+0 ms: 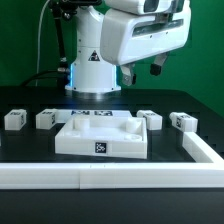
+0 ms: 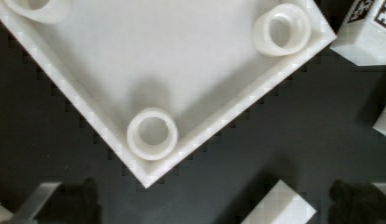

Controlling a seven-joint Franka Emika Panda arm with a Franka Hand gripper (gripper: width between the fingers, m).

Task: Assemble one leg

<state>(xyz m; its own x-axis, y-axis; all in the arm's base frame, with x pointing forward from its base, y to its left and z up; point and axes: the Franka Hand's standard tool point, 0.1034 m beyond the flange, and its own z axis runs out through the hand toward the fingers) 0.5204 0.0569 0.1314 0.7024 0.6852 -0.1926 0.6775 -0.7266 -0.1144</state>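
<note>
Four small white legs with marker tags stand in a row on the black table: two at the exterior view's left (image 1: 14, 119) (image 1: 45, 119) and two at its right (image 1: 150, 118) (image 1: 181, 121). Between them lies the large flat white square piece (image 1: 103, 140) with a raised rim. My gripper (image 1: 142, 72) hangs high above the table, open and empty. In the wrist view the square piece (image 2: 190, 70) fills only the upper part of the frame with its round sockets (image 2: 151, 130). A leg (image 2: 289, 203) lies on the table below the open gripper (image 2: 208, 205), nearer one dark finger (image 2: 355, 200).
A white L-shaped rail (image 1: 110, 176) runs along the front edge and up the exterior view's right side (image 1: 205, 150). The robot base (image 1: 92, 75) stands behind the parts. More white pieces show at the wrist view's edge (image 2: 362, 42) (image 2: 384, 120).
</note>
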